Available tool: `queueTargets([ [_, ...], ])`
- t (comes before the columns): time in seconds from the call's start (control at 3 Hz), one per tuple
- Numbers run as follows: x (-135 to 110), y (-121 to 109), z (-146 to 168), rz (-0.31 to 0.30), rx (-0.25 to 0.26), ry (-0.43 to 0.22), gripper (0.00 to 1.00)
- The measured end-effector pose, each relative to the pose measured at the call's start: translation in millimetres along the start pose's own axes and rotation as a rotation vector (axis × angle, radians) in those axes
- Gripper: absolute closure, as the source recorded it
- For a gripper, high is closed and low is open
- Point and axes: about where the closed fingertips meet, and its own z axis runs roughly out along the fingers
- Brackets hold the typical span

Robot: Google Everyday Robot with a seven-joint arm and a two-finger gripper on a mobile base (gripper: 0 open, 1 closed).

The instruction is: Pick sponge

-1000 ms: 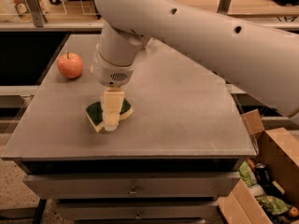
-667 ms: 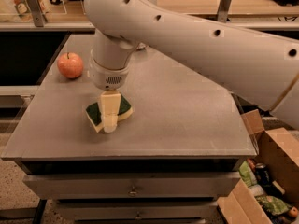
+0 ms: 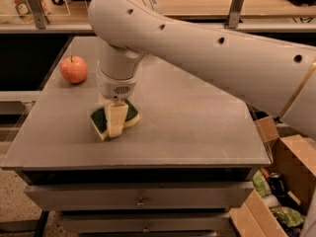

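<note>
On the front left part of the table [image 3: 197, 127], the sponge [image 3: 132, 113] lies flat with the gripper [image 3: 116, 123] down right on it. I cannot tell if it is closed. This looks like the grab step. Next it needs a firm squeeze, then a straight lift. The apple [image 3: 74, 69] sits well apart at 10 o'clock, the front edge is near at 6 o'clock, and there is open room at 3.

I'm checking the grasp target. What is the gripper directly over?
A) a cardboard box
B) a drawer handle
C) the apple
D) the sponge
D: the gripper is low over the sponge near the front left of the table, while the apple sits apart from it, further back on the left.
</note>
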Motion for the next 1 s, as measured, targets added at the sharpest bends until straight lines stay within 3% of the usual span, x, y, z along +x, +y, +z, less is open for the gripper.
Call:
queueTargets([
  [0.67, -1, -1, -5, 0.001, 0.001, -0.001, 0.87],
  [1.0, -2, 5, -34, -0.005, 0.031, -0.066, 1.0],
])
